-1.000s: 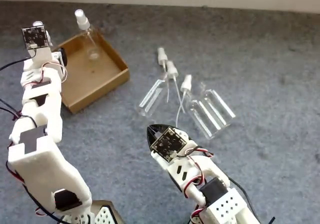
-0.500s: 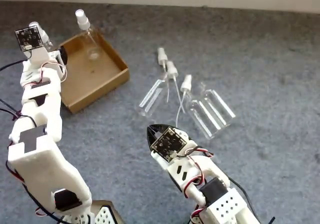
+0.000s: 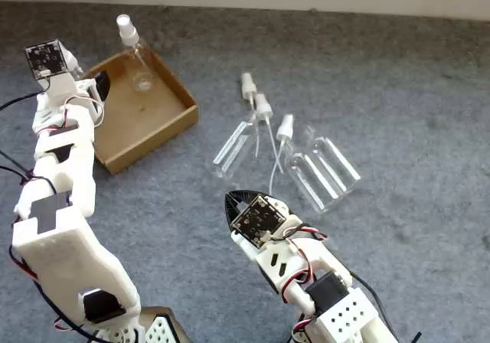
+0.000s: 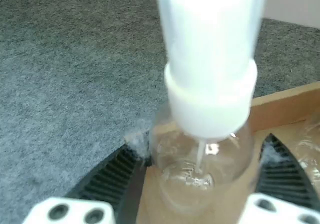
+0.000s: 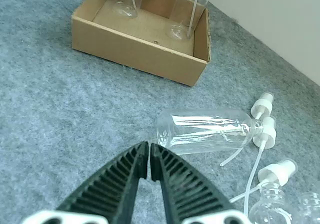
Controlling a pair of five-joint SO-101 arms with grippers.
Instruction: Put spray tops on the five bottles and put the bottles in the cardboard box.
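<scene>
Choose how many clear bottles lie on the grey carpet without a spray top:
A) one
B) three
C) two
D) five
B: three clear bottles lie on the carpet with open necks, and three spray tops lie loose beside them.

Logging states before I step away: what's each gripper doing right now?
Left gripper: open around the capped bottle.
Right gripper: closed, empty.

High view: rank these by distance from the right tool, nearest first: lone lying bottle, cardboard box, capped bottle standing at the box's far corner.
1. Lone lying bottle, just ahead of the right tool.
2. Cardboard box, off toward the left arm's side.
3. Capped bottle, upright at the box's far corner.
</scene>
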